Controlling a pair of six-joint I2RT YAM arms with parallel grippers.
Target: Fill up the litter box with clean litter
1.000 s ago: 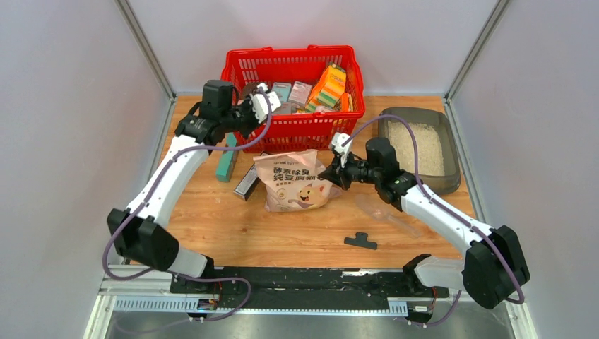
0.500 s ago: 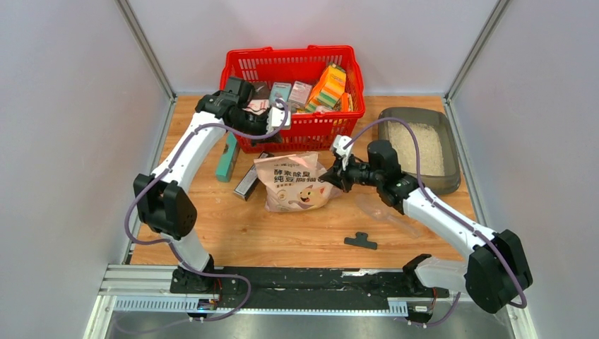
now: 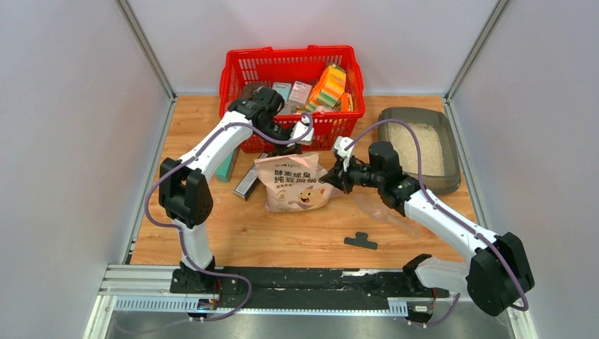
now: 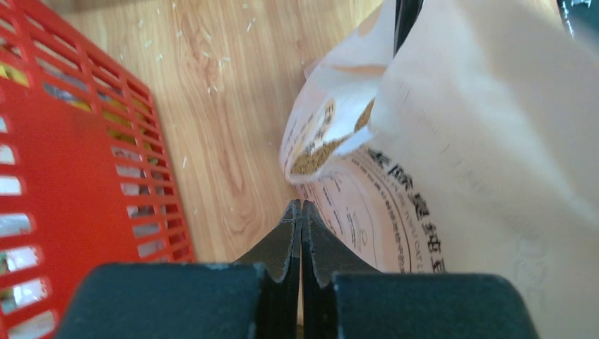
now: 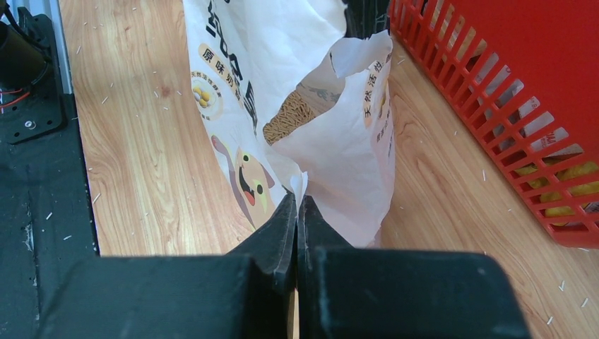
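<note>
— Red mesh basket (image 3: 293,92) sits far middle of the surface (image 3: 212,226), packed with boxes. What's in front of it?
— A pinkish bag (image 3: 297,182) with a cartoon cat, upright, mouth open, tan granules (image 5: 288,119) inside. A teal box (image 3: 227,169) and a dark box (image 3: 246,183) lie to its left. A clear scoop (image 3: 381,210) and a black T-shaped piece (image 3: 361,241) lie to its right, nearer the bases.
— Claws?
— The left claw (image 4: 301,210) is squeezed tight with nothing between the fingers. Its tips are just beside the bag, touching or not I can't tell, and the basket wall is alongside. The right claw (image 5: 297,205) is pressed together too, and a fold of the bag's edge runs into its tips. Looks pinched.
— Litter box?
— The litter box (image 3: 432,185) is far right, just right of the basket, flat on the surface and apart from both claws. Its long axis runs near to far, open side up. Pale clean litter (image 3: 424,150) covers its floor.
— Anything in the way?
— The right arm's purple cable (image 3: 399,121) crosses over the box in the top view, and that arm's elbow overlaps its left rim.
— Hard to see?
— The scoop is see-through and beside the right forearm. The teal box is partly behind the left arm. Stray grains (image 4: 212,63) dot the wood.
</note>
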